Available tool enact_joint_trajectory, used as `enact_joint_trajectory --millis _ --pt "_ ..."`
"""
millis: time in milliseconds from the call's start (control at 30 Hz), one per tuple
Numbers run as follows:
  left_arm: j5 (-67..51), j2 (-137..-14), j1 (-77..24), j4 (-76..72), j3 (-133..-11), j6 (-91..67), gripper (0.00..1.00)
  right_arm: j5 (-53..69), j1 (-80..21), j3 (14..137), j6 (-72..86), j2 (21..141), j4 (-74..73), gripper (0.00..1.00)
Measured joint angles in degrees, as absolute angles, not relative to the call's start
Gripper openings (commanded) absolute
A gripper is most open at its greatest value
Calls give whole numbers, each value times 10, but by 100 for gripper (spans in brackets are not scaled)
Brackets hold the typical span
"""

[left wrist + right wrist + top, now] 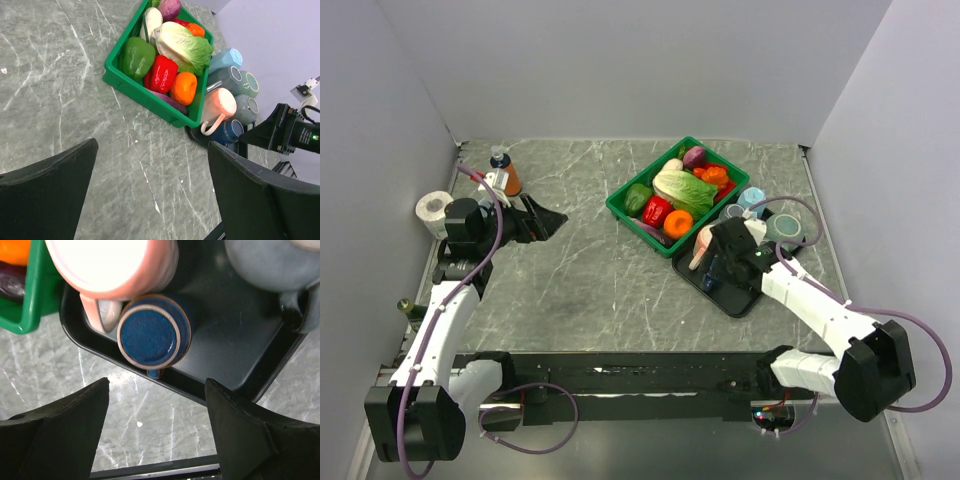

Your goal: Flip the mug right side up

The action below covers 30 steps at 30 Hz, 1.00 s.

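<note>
right end effector | poised over blue mug | jaws apart

white arms, black joints, looping purple cables, black left claw and right claw.

I work in a robot lab cell: plain grey walls box in a marbled worktop, my arms bolted to its edge, toy-looking vegetables in a crate
</note>
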<state>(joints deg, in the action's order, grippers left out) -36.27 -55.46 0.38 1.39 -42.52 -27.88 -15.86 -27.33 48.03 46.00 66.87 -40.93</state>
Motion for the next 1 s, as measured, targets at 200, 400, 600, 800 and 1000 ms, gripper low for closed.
enact_joint_trajectory --millis 200,400,600,800,1000 --pt "-364 -555 4 11 -425 -279 96 -185 -304 470 487 684 -404 69" --pt "-367 -562 4 11 -425 -279 96 -216 -316 464 505 723 -390 56" --pt "-370 -571 4 11 -425 -280 96 -229 -320 457 511 731 -364 53" --pt "-374 -578 4 11 -425 -280 96 -231 -329 457 511 760 -356 52" --pt "-376 -580 4 11 -425 -280 96 -231 -333 457 512 778 -355 48"
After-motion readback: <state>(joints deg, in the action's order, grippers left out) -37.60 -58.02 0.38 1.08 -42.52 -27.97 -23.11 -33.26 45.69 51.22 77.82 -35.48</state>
